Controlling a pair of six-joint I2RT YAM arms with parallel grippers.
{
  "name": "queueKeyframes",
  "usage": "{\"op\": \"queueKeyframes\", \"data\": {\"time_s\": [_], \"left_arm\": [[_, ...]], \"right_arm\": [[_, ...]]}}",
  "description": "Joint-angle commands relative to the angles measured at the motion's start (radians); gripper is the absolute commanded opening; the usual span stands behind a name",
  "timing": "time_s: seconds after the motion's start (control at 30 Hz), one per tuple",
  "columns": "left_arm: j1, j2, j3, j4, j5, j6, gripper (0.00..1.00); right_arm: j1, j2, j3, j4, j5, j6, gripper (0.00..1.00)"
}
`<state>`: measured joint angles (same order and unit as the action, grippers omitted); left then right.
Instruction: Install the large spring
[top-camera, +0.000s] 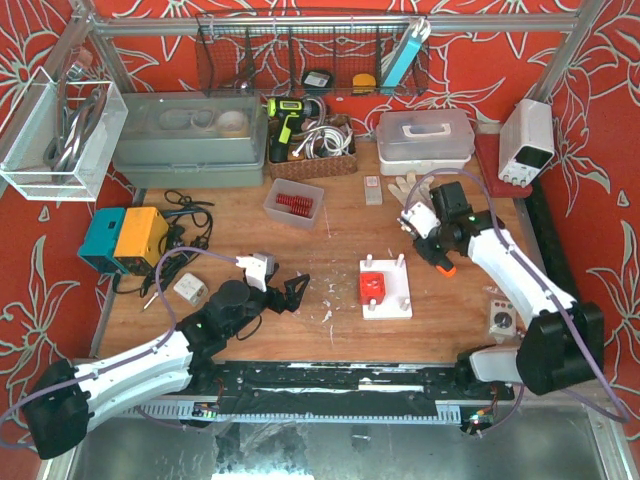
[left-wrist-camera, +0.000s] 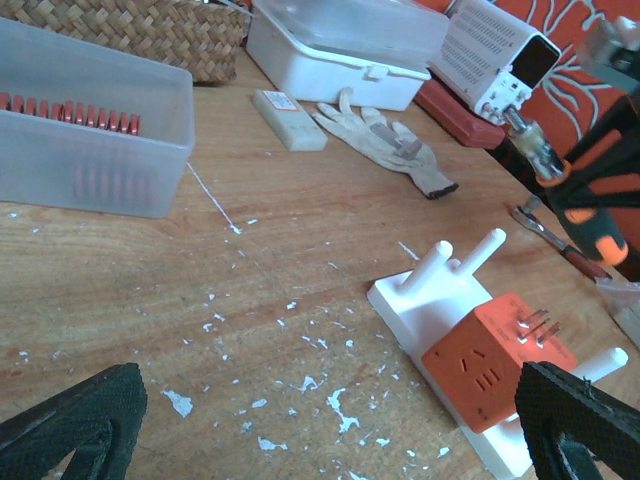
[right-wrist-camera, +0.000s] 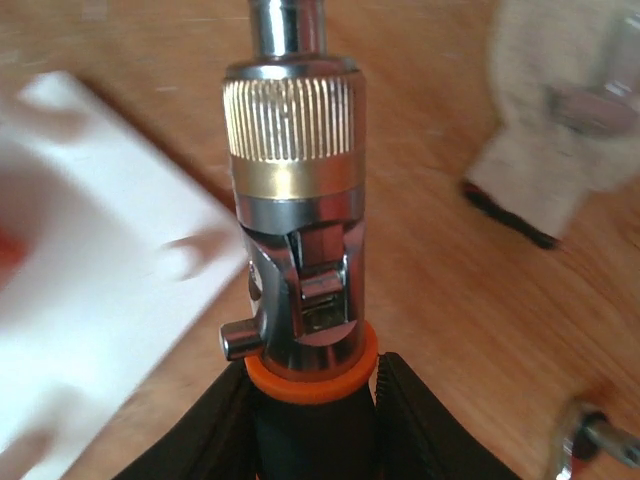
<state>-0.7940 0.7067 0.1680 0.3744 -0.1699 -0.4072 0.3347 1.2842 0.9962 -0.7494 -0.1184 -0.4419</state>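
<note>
Red springs (top-camera: 293, 206) lie in clear bin (top-camera: 271, 207) on surface (top-camera: 335, 245), straight beyond L end effector (top-camera: 290, 292), spread & empty, the nearer arm. R end effector (right-wrist-camera: 310, 437) pinches screwdriver (right-wrist-camera: 298, 230). Spring axis prob. left-right; unclear.

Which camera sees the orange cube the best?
Left wrist view: the orange cube is close and sharp, with its slots and metal pins visible. Top external shows it small, from above. Right wrist shows only a blurred orange smear at the left edge.
</note>
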Motion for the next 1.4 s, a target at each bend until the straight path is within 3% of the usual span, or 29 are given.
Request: {"op": "queueKeyframes", "data": {"time_s": [0.0,0.13,0.33,0.5,0.63,1.07,1.27,1.37], "left_arm": [[-0.008,-0.013,0.012,-0.004,-0.018,0.019,1.0],[-0.007,0.011,0.014,0.016,0.014,0.032,1.0],[-0.008,0.075,0.035,0.041,0.087,0.054,1.0],[-0.008,0.08,0.039,0.038,0.086,0.059,1.0],[-0.008,0.067,0.033,0.039,0.081,0.055,1.0],[-0.008,0.07,0.037,0.034,0.073,0.061,1.0],[-0.009,0.068,0.038,0.026,0.06,0.061,1.0],[-0.008,0.076,0.044,0.02,0.052,0.059,1.0]], "right_arm": [[-0.061,0.097,0.067,0.133,0.239,0.16,0.01],[-0.102,0.26,0.154,0.127,0.398,0.223,0.04],[-0.113,0.441,0.273,0.134,0.446,0.299,0.08],[-0.176,0.56,0.365,0.039,0.504,0.436,0.11],[-0.273,0.592,0.377,0.015,0.405,0.547,0.14],[-0.303,0.711,0.457,-0.061,0.409,0.563,0.37],[-0.301,0.625,0.439,-0.084,0.404,0.552,0.61],[-0.287,0.558,0.419,-0.098,0.324,0.548,0.64]]}}
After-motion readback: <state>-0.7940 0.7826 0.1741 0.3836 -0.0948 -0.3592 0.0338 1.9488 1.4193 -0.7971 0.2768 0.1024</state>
